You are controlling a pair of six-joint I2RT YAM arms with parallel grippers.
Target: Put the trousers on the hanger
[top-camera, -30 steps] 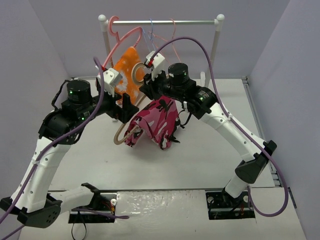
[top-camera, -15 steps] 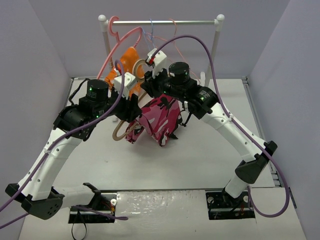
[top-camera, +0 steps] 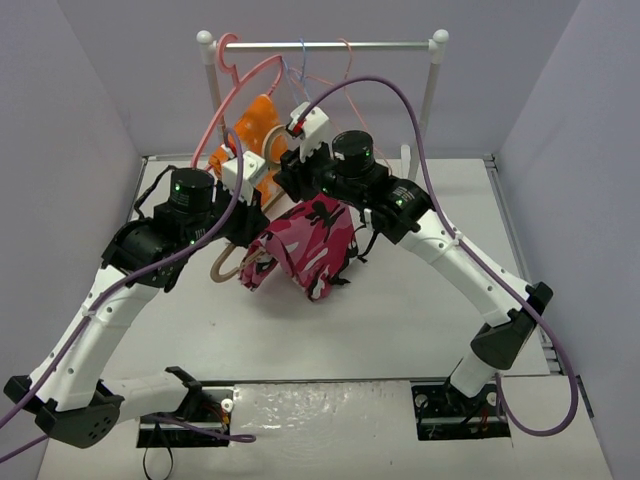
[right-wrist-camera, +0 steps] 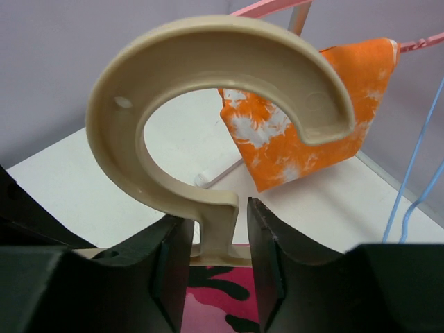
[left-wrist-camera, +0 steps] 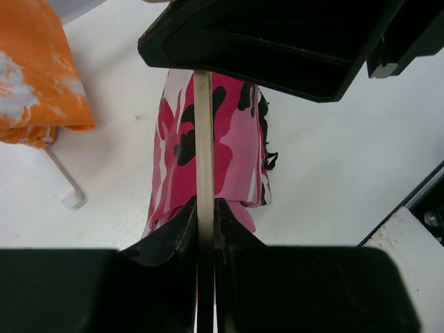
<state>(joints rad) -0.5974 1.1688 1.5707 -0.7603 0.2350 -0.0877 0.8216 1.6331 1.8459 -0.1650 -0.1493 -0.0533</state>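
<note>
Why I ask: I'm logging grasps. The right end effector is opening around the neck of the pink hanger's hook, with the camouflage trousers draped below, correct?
Not quite: the hanger is beige, not pink. The right wrist view shows the right end effector opening around the neck of the beige hanger's hook, with the camouflage trousers draped below.

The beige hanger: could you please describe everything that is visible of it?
The beige hanger looks like thick, smooth plastic. Its curved hook stands upright in the right wrist view. The right gripper is opening around the neck below the hook. The left gripper pinches a thin straight bar of it. The camouflage trousers hang over it and hide most of the frame; a rounded beige end shows at their left.
</note>
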